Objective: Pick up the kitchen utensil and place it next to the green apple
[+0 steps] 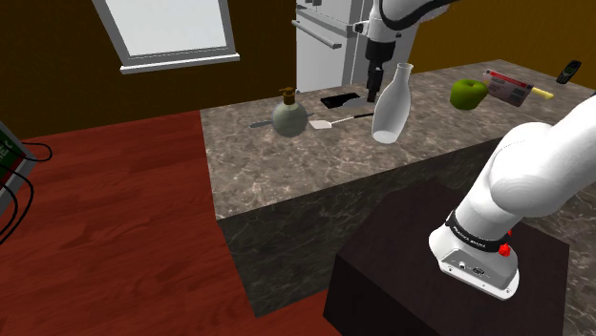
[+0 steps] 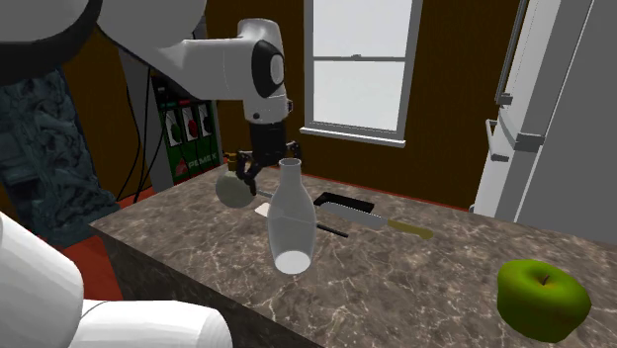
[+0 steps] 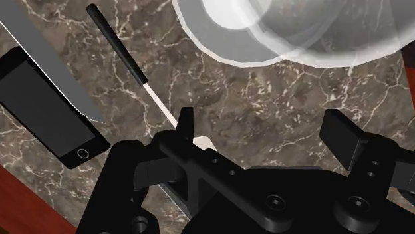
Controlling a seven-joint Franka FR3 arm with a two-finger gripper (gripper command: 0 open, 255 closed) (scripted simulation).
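Observation:
The utensil is a slim spatula (image 1: 336, 120) with a black handle and a white blade, lying flat on the marble counter (image 1: 287, 162) between a round bottle (image 1: 289, 116) and a white vase (image 1: 392, 103). In the wrist view its handle (image 3: 116, 46) runs toward my gripper (image 3: 263, 133), and the white blade (image 3: 159, 103) passes under one finger (image 3: 183, 126). The gripper (image 1: 373, 93) hangs open above the counter with marble and part of the white blade showing between its fingers. The green apple (image 1: 468, 94) sits farther toward the shoulder view's right; it is also in the second exterior view (image 2: 540, 297).
A black phone (image 3: 46, 113) and a knife (image 3: 46, 60) lie beside the spatula's handle. The tall white vase (image 2: 292, 219) stands close to the gripper (image 2: 246, 175). A red and white box (image 1: 506, 86) and a remote (image 1: 569, 70) lie beyond the apple. A fridge (image 1: 325, 43) stands behind the counter.

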